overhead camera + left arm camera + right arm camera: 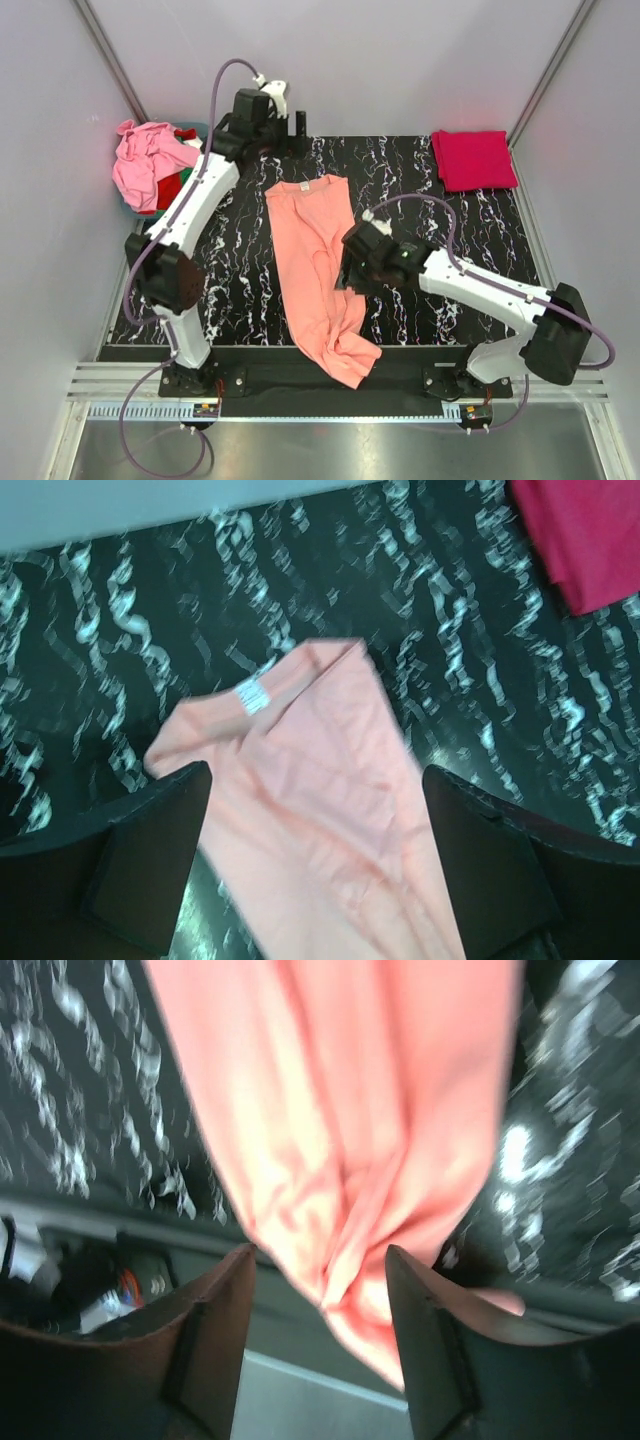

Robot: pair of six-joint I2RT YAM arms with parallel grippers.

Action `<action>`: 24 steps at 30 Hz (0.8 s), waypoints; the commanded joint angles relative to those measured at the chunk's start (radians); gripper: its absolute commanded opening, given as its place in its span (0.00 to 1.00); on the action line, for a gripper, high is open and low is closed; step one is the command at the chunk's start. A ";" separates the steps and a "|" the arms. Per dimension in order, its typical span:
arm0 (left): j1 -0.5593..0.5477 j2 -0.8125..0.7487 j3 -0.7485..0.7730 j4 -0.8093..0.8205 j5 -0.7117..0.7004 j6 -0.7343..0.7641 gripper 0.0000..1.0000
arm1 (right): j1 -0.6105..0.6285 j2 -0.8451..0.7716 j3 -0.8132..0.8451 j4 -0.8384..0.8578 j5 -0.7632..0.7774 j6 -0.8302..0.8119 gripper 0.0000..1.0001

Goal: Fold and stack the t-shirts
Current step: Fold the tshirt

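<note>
table [250, 290]: black, white-veined; both arms are bolted at its near edge.
salmon-orange t-shirt [312, 260]: laid lengthwise down the middle of the table, collar at the far end, white label seen at the neck. The near end is bunched and hangs over the table's near edge.
heap of t-shirts: piled off the table's far left corner, light pink t-shirt [145, 160] on top, red t-shirt [170, 188] under it.
crimson-pink t-shirt [473, 158]: folded flat, set at the table's far right corner, well apart from the salmon one.
left fingers [150, 850]: spread wide, held above the collar end of the salmon-orange t-shirt. Nothing is gripped.
right fingers [210, 1340]: parted, above the shirt's right edge, about halfway down its length. Bunched cloth is seen in the gap; not clamped.
</note>
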 commanded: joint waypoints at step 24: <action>-0.058 0.350 -0.010 -0.124 -0.028 -0.065 0.63 | -0.232 0.160 -0.010 0.111 -0.063 -0.256 0.41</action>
